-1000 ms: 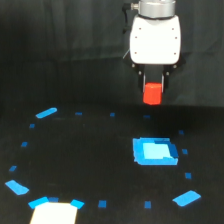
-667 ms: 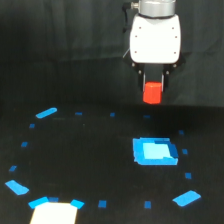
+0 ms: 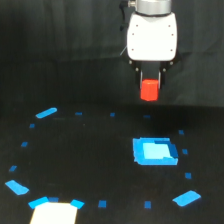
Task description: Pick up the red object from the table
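Observation:
The red object (image 3: 149,90), a small stubby red-orange block, hangs in the air well above the table (image 3: 85,160). My gripper (image 3: 149,86) is shut on the red object, its dark fingers on both sides of the block's top. The white arm body rises above it. The bright blue square tray (image 3: 154,151) lies on the table below the block and slightly toward the exterior view's right.
Small blue tape marks ring the table. Larger blue patches (image 3: 46,113) lie at the far left and near right (image 3: 186,198). A white sheet (image 3: 55,212) sits at the near left edge. A black curtain backs the scene.
The gripper with the red object has risen slightly and barely shifted sideways. Nothing else moved.

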